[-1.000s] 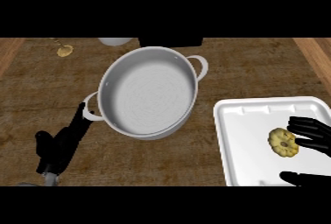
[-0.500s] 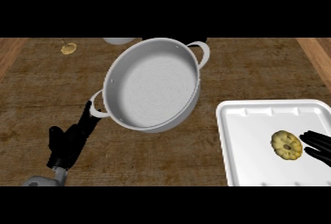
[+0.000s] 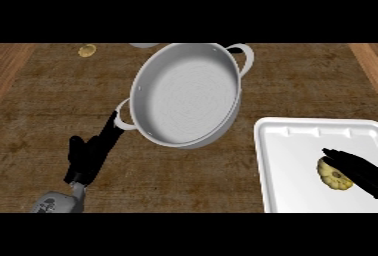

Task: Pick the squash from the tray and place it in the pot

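Right hand point(image 3: 353, 169) outstretched over scalloped yellow squash point(image 3: 329, 174), white tray point(image 3: 294, 165), round metal pot point(image 3: 186, 97), left hand point(image 3: 88, 154) closed around the pot's handle

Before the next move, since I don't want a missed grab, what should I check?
1. Squash on tray: ok.
2. Right hand at squash: ok, it overlaps the squash's right side.
3. Squash grasped: cannot tell.
4. Pot free of contents: ok.
5. Left hand outside pot: ok, closed around the pot's left handle.
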You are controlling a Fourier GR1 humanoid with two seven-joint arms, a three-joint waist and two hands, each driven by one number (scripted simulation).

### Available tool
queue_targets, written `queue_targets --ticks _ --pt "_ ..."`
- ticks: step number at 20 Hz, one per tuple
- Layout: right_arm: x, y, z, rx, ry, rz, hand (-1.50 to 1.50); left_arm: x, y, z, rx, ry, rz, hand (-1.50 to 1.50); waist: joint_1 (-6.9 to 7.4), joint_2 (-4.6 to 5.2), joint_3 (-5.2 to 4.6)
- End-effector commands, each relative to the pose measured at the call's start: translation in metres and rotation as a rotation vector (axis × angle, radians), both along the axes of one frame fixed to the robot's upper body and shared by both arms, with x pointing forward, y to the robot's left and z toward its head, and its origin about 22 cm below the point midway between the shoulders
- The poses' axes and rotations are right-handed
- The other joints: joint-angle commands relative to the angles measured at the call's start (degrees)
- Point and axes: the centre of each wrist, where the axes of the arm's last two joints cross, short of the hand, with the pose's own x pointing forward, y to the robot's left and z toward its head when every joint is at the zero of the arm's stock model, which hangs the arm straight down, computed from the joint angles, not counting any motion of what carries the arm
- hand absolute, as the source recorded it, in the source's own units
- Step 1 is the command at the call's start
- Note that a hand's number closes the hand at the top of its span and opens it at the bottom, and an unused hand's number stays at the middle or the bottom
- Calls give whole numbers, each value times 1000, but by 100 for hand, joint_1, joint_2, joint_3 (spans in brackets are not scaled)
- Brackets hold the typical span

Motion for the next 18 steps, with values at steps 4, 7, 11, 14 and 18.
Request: queue_targets --ticks 4,7,11,14,18 --pt "27 -14 -43 -146 95 -44 -150 -16 -33 -9 -21 39 -32 0 65 7 -1" --pt "49 -26 -33 -130 38 -39 -150 5 -10 -15 -25 47 -19 0 -28 6 -7" --pt "60 -56 -28 -61 -24 -36 -150 -2 -6 -8 9 34 -18 0 -26 -3 -5" --pt "50 -85 -27 -43 -7 -25 -150 17 -20 9 -12 27 -8 0 -73 -6 -6" --pt "70 -69 -50 48 82 30 -150 -13 -1 -7 -7 23 -31 0 18 0 -5"
